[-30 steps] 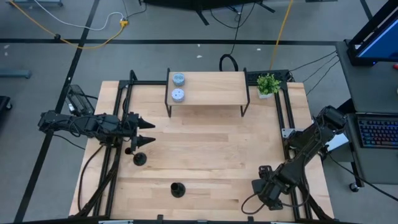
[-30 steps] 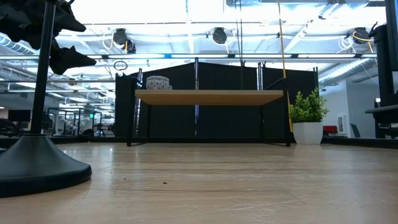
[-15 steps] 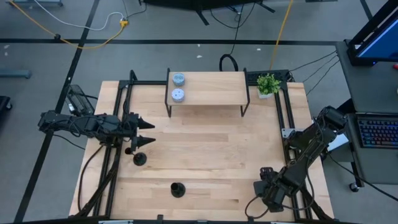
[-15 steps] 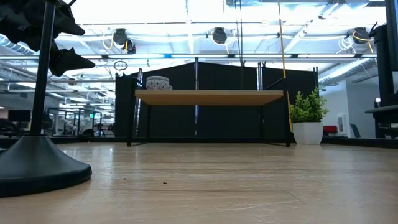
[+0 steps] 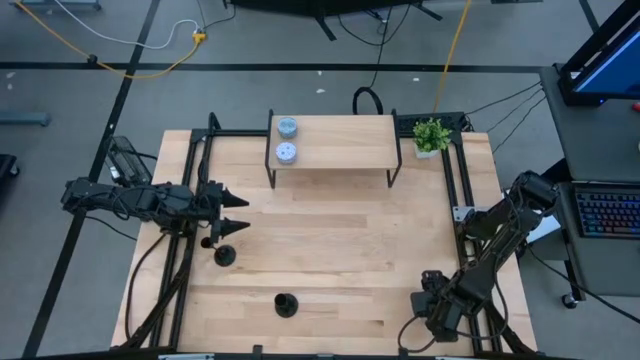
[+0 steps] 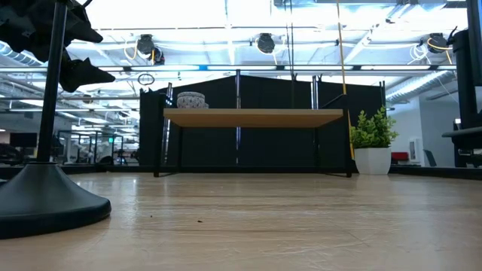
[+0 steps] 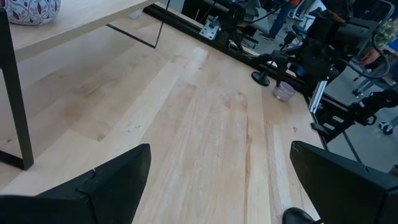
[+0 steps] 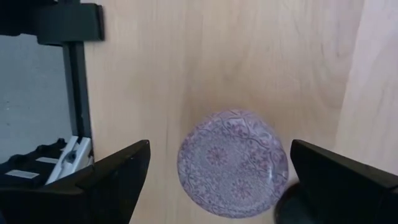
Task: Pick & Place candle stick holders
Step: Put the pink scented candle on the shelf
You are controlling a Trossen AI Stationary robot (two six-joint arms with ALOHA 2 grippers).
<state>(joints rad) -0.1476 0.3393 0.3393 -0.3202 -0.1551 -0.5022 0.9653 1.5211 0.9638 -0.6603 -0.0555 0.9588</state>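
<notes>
Likely light, rigid and top-steady, the two black candle holders (image 5: 224, 254) (image 5: 286, 304) visible on the worktop (image 5: 340, 240), near its left and front edges, look best pinched at the thin stem; left pincer (image 5: 236, 214) and right pincer (image 5: 437, 318) both gape empty.

Matte-black candle stick holders, each a round disc base with a thin upright stem, all standing on the wooden table.

- First holder (image 5: 224, 254): left side of the table, upright.
- Second holder (image 5: 286, 304): near the front edge, well apart from the first; looms close in the low view (image 6: 47, 177).
- Third holder (image 7: 260, 76): far off in the left wrist view, upright.
</notes>
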